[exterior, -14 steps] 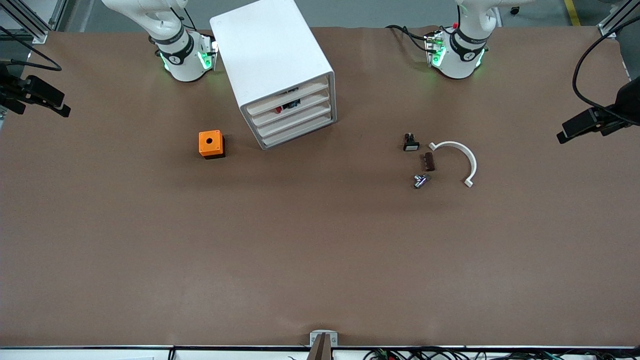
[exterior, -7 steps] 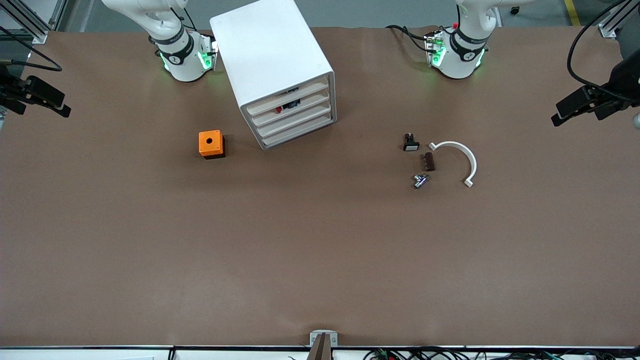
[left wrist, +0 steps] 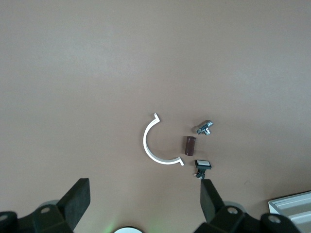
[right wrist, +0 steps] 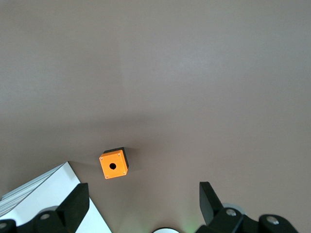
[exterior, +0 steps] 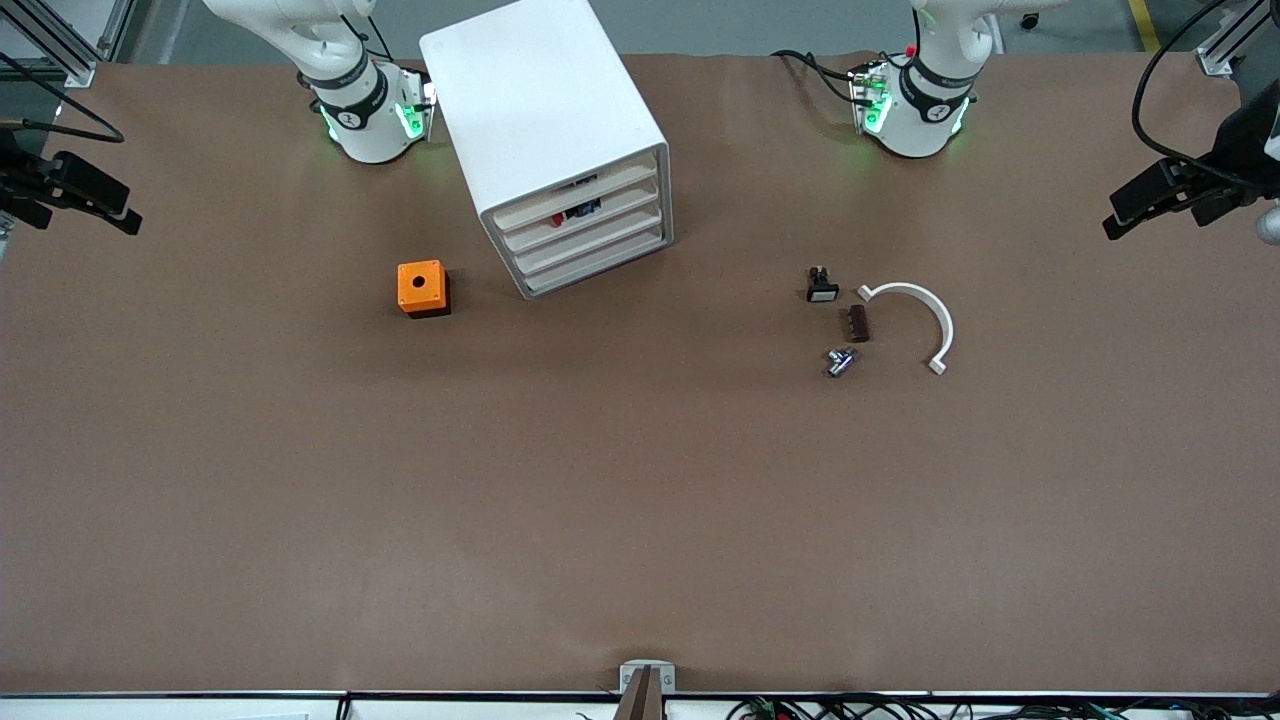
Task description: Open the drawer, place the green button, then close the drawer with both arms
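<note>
The white cabinet (exterior: 545,120) stands near the right arm's base, its four drawers (exterior: 590,245) all pushed in. One upper drawer front shows red and black parts. No green-capped button shows in any view. My left gripper (exterior: 1125,212) hangs open and empty in the air at the left arm's end of the table. In the left wrist view (left wrist: 144,204) it is over the table, with the small loose things in sight. My right gripper (exterior: 118,210) hangs open and empty at the right arm's end. In the right wrist view (right wrist: 143,206) it is over the table, with the orange cube and a cabinet corner (right wrist: 43,189) in sight.
An orange cube with a round hole (exterior: 421,287) sits beside the cabinet. A black switch with a flat white cap (exterior: 822,287), a brown part (exterior: 857,323), a metal fitting (exterior: 840,361) and a white curved piece (exterior: 929,298) lie together toward the left arm's end.
My left gripper has moved toward the robots' edge of the table, staying up in the air. My right gripper and the things on the table have not moved.
</note>
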`<state>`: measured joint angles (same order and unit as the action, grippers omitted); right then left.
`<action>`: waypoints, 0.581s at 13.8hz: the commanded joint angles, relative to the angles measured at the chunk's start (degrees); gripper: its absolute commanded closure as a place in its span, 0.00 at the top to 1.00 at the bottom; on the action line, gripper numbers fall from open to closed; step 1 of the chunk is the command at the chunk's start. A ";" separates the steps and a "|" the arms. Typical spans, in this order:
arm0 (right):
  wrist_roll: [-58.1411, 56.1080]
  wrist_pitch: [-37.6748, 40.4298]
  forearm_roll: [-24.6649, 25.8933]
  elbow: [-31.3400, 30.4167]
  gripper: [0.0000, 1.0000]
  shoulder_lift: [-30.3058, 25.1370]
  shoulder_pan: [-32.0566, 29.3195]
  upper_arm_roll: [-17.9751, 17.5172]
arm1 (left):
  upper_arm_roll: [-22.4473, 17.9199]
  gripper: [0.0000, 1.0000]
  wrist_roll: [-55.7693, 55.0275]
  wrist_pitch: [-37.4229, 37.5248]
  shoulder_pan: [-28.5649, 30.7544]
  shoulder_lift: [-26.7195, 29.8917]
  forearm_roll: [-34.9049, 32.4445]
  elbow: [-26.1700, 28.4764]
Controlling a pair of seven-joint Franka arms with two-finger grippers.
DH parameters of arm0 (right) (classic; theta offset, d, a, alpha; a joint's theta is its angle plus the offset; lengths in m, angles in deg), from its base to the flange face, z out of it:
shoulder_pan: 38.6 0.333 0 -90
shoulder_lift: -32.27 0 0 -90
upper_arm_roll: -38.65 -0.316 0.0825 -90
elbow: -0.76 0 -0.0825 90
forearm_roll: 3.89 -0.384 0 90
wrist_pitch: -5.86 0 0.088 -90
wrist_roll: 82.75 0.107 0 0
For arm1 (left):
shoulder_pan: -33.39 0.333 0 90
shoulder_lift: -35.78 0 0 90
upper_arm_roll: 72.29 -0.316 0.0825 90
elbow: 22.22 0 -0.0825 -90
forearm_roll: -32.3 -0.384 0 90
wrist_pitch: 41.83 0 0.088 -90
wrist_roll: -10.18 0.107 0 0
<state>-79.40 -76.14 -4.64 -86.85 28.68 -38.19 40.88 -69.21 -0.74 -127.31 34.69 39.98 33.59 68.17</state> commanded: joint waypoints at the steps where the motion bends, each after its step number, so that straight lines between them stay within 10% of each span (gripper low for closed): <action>1: -0.71 0.97 0.40 1.57 1.00 0.77 -0.94 -0.64 | 0.88 1.00 2.30 -0.47 0.89 0.98 -0.51 1.20; 8: -0.71 0.97 0.49 1.57 1.00 0.77 -0.94 -0.56 | 2.63 1.00 6.88 -0.12 0.36 2.30 -4.09 3.48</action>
<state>-79.40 -76.14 -4.64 -86.85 28.68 -38.19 40.88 -67.95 4.75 -127.29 34.69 40.04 32.40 68.98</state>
